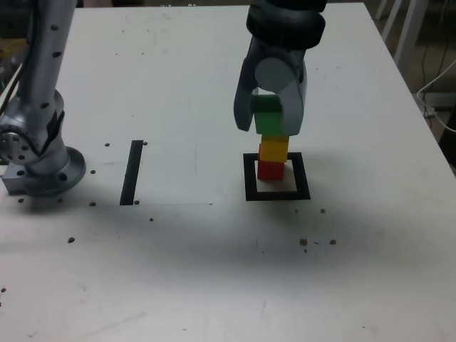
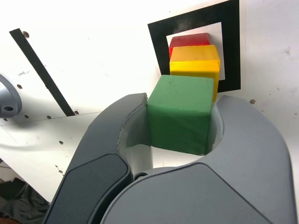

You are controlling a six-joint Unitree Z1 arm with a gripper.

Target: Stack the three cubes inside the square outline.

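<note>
A red cube sits inside the square outline, toward its far side, with a yellow cube stacked on it. Directly above the yellow one is a green cube, and my gripper is shut on its sides. The exterior view does not show whether the green cube rests on the yellow one or hangs just over it. In the wrist view the green cube is clamped in the gripper, with the yellow cube, red cube and outline beyond it.
A straight black line lies on the white table at the exterior view's left of the outline. The arm's base stands at the far left. Small dark screw holes dot the tabletop. Table edges run along the right and the back.
</note>
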